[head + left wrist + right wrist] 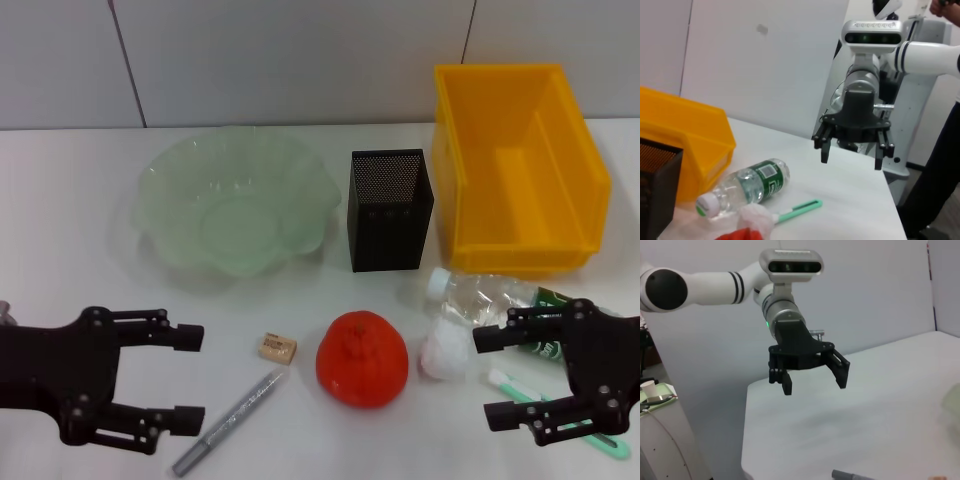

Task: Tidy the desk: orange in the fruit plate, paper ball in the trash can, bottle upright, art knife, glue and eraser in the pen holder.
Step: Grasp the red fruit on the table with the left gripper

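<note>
The left gripper [185, 380] hovers with fingers spread; just off its fingertips lie the glue and eraser [277, 347], with the orange [362, 359] beyond. Judging by this, a clean first pick means centring over one item before closing. The right gripper [495, 378], also spread, has the paper ball [446, 352] at its fingertips and the toppled bottle [487, 297] beside it. Fruit plate [165, 190], pen holder [391, 246] and yellow bin [583, 170] appear empty.
</note>
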`<action>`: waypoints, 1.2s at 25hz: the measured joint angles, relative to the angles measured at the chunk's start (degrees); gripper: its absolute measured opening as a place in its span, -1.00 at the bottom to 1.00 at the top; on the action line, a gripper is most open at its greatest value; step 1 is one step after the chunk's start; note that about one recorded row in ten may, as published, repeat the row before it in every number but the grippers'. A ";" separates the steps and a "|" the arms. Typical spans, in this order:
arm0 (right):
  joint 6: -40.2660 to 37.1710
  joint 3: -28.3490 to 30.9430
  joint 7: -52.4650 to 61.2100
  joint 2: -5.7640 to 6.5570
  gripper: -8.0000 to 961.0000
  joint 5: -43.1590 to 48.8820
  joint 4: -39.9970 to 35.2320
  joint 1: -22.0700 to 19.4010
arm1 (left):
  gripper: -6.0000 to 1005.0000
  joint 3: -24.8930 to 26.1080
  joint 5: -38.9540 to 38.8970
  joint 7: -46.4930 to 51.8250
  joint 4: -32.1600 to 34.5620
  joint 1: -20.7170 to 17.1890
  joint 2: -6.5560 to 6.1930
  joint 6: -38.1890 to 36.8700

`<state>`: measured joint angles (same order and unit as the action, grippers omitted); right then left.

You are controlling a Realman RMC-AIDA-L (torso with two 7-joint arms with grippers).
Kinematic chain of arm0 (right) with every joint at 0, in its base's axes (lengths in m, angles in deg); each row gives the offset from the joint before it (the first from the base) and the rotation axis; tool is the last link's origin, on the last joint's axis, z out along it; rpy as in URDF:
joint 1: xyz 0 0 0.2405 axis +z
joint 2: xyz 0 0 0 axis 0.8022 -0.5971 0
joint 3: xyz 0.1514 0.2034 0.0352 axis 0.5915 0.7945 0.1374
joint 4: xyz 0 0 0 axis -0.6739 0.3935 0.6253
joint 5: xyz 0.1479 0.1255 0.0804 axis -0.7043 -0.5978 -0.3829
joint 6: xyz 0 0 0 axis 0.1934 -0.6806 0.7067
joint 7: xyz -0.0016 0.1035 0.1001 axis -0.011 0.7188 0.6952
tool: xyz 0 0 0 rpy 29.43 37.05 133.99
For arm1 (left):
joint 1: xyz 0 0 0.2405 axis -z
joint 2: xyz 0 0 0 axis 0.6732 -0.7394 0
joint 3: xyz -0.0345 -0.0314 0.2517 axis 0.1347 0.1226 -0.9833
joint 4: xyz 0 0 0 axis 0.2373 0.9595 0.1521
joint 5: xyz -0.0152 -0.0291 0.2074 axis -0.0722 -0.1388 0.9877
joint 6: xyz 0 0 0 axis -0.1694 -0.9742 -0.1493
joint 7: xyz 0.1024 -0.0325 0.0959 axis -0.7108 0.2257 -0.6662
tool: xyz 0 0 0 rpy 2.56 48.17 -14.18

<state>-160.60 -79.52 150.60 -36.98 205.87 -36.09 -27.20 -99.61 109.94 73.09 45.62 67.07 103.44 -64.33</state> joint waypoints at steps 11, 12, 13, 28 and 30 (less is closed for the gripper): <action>-0.88 0.43 5.24 1.25 0.62 2.10 -8.24 -2.98 | 0.65 -0.48 5.97 16.72 21.29 -1.30 4.03 0.64; -0.88 0.43 5.24 1.25 0.62 2.10 -8.24 -2.98 | 0.65 -0.48 5.97 16.72 21.29 -1.30 4.03 0.64; -0.81 0.71 5.36 1.31 0.62 2.43 -8.74 -3.04 | 0.65 -0.77 7.27 18.60 22.40 -0.91 4.34 0.76; -0.76 3.09 4.35 1.75 0.62 3.68 -10.32 -3.01 | 0.62 -12.84 5.54 25.21 23.28 -0.07 4.79 12.44; -1.16 3.25 4.51 1.65 0.62 3.69 -10.89 -3.30 | 0.62 -17.24 3.63 23.45 22.54 -0.90 4.80 16.54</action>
<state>-161.75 -76.27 155.11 -35.34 209.56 -46.98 -30.50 -116.85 113.57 96.54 68.16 66.18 108.24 -47.80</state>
